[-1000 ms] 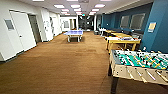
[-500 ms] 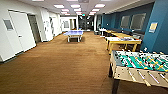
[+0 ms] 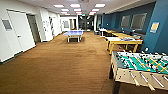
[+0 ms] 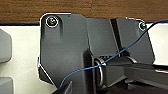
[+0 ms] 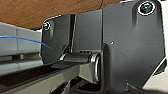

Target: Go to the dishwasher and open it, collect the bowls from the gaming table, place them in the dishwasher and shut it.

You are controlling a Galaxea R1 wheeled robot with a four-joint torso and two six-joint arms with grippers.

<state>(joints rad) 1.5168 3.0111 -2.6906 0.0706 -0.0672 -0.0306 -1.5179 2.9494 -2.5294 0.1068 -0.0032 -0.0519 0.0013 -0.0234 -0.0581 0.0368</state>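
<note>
The gaming table (image 3: 115,40), white-topped with a yellow edge and yellow legs, stands ahead on the right by the blue wall. Some colourful things (image 3: 130,39) lie on its far end. They are too small to tell whether the bowls are among them. The dishwasher is out of view. In both wrist views the robot's own dark plate sits over brown carpet (image 4: 105,7), and I cannot make out the fingers.
A foosball table (image 3: 140,65) with a green field and rods stands close on the right. A blue table-tennis table (image 3: 73,33) is far ahead in the middle. More yellow tables (image 3: 119,34) line the blue wall (image 3: 160,32). White doors (image 3: 21,33) run along the left.
The whole head view has shifted slightly, so the camera has moved forward. The foosball table now looks a little nearer. Nothing in the room has moved.
</note>
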